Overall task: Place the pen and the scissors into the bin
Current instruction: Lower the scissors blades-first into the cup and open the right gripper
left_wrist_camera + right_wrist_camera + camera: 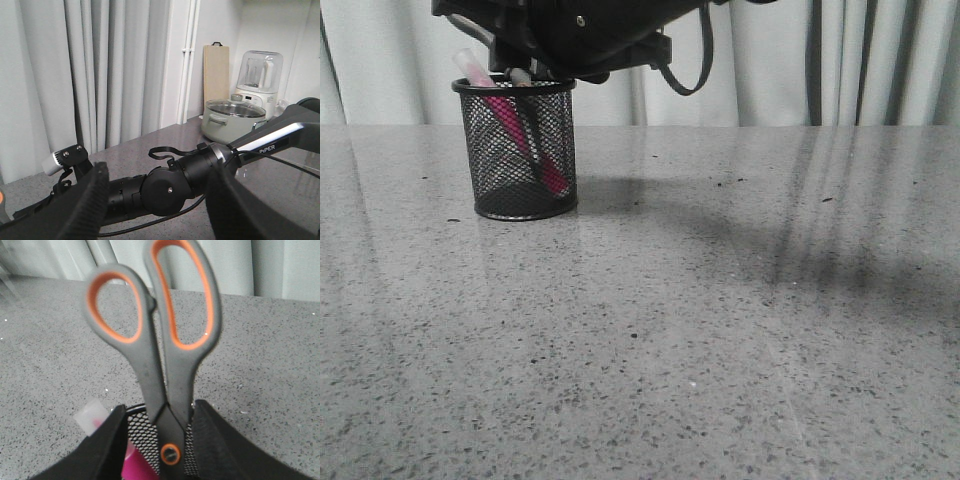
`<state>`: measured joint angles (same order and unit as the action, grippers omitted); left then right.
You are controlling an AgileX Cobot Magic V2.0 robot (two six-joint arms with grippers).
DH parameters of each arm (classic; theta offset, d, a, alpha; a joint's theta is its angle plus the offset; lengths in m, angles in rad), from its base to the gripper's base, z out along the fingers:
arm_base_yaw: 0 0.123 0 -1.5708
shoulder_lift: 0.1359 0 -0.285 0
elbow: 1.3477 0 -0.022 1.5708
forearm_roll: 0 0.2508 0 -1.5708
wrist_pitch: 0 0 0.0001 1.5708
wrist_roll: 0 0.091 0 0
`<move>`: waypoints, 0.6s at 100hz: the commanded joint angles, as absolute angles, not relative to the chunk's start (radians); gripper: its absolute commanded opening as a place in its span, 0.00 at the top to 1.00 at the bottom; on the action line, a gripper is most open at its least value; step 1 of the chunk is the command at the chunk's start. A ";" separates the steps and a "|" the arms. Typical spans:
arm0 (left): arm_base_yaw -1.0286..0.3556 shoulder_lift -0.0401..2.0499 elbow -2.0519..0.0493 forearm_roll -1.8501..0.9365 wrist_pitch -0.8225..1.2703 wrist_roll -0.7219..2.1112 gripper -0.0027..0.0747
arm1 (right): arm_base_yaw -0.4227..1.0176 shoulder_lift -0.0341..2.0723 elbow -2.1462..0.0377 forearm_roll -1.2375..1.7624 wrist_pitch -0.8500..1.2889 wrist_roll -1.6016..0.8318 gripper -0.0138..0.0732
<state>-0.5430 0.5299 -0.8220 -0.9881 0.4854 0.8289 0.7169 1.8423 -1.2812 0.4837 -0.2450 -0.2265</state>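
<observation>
The black mesh bin (515, 150) stands at the table's back left. The pink pen (505, 110) leans inside it, its pale cap (90, 417) poking over the rim. The scissors (152, 370) stand in the bin (142, 432) blades down, with the grey, orange-lined handles sticking up. My right gripper (160, 407) hangs just over the rim with a finger on each side of the scissors' pivot. It is open, and mesh shows between one finger and the scissors. My left gripper (160, 170) is open and holds nothing, facing the right arm.
The right arm (610, 30) and its looped cable (685, 70) hang over the bin. Pale curtains (770, 60) close off the back. The left wrist view shows a lidded pot (232, 120), a blender (260, 82) and a wooden board (215, 75) at the table's far end.
</observation>
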 commanded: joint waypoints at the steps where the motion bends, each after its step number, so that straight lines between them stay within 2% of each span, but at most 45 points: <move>1: -0.549 0.534 -0.849 -1.024 0.446 0.825 0.47 | 0.719 1.794 -1.303 0.479 -0.256 -0.224 0.50; 60: -0.549 0.534 -0.849 -1.020 0.449 0.825 0.47 | 0.719 1.710 -1.303 0.479 -0.262 -0.224 0.50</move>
